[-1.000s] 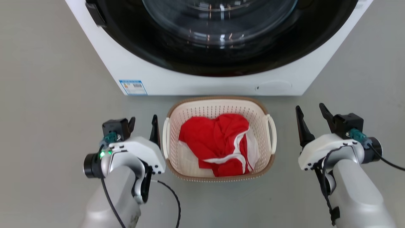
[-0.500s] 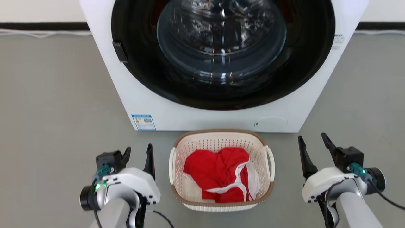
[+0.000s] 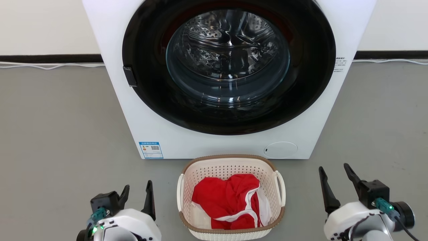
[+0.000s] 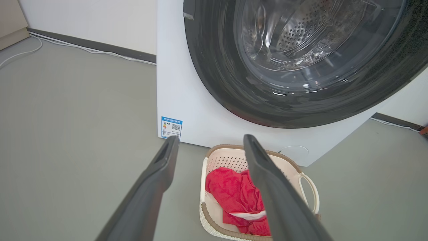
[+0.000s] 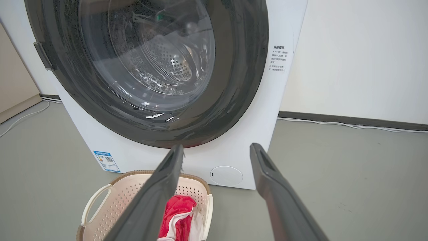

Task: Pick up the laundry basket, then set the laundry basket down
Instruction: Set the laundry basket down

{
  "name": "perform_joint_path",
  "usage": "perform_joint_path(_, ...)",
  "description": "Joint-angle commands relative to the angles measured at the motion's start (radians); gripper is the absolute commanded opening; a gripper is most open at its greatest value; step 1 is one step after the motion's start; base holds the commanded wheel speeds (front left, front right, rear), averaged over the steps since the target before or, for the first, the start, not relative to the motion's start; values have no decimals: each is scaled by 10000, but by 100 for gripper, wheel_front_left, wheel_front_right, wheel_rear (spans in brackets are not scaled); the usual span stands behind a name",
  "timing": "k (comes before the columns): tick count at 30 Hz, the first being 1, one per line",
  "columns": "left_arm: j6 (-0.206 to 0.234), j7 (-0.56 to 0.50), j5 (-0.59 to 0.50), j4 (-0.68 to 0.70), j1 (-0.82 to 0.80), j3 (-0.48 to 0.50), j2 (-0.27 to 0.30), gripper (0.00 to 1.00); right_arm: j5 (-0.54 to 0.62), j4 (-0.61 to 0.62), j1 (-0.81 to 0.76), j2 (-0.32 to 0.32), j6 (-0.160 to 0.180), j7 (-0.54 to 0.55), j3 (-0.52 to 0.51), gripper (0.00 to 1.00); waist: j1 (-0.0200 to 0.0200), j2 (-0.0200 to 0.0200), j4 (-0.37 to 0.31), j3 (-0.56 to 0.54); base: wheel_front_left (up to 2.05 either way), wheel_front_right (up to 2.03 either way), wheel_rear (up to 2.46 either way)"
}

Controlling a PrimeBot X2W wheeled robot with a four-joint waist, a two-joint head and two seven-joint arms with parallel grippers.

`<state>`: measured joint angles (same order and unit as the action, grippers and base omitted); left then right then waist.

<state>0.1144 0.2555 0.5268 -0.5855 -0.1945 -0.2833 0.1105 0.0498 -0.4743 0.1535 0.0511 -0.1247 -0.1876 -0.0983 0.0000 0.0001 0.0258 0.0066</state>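
The laundry basket point(image 3: 230, 156) sits on the grey floor point(image 3: 60, 134), just in front of the washing machine point(image 3: 217, 147), with red cloth point(image 3: 224, 197) heaped inside. The left gripper point(image 3: 138, 184) and right gripper point(image 3: 333, 167) flank it, fingers spread, holding nothing.

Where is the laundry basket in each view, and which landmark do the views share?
Head view: laundry basket at bottom centre, before the washing machine.
Left wrist view: basket lower centre-right, partly behind a finger of the left gripper.
Right wrist view: basket bottom left, partly behind a finger of the right gripper.
Shared landmark: the blue label on the machine's front.
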Motion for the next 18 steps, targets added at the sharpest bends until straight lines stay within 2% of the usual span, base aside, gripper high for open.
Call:
perform_joint_path(1, 118, 63, -63, 396, -41, 391, 211, 100, -91, 489, -45, -9, -60, 62, 166, 100, 0, -1, -26, -69, 0, 0, 0)
perform_joint_path(10, 377, 59, -5, 1417, 784, 580, 402, 100, -259, 1438, -867, -9, -60, 430, 8, 100, 0, -1, -156, -257, 0, 0, 0)
perform_joint_path(18, 540, 16, 170, 1970, 1241, 763, 556, 100, -333, 1768, -1150, -9, -60, 608, -128, 100, 0, -1, -214, -334, 0, 0, 0)
